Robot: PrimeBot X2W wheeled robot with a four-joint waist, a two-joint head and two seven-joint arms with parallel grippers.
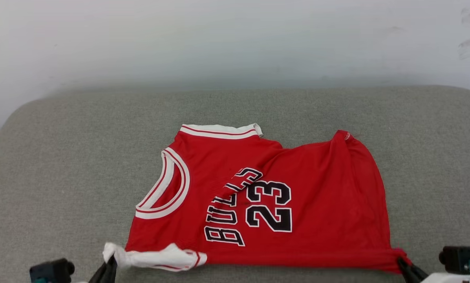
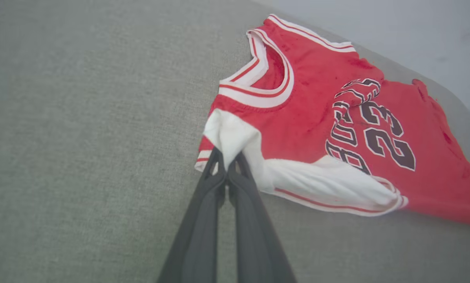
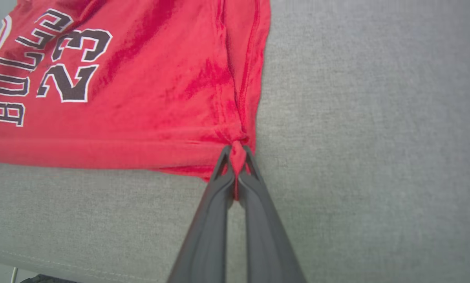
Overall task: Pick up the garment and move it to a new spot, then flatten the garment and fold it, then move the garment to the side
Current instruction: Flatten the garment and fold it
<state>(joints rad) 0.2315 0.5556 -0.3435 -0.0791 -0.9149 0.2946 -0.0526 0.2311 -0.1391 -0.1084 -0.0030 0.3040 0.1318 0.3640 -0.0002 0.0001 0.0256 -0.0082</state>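
Note:
The garment, a red jersey with white trim and black "BULLS 23" lettering, lies spread on the grey cushion, its collar to the left. My left gripper is shut on the white corner at the garment's near left; the left wrist view has that gripper pinching white cloth of the garment. At the near right my right gripper is shut on the red hem corner. In the right wrist view this gripper holds a bunched tip of the garment. The near edge is stretched between both grippers.
The grey fabric cushion carries the garment, with bare room to the left, right and behind it. A pale wall rises past its far edge. The cushion's near edge shows at the lower left of the right wrist view.

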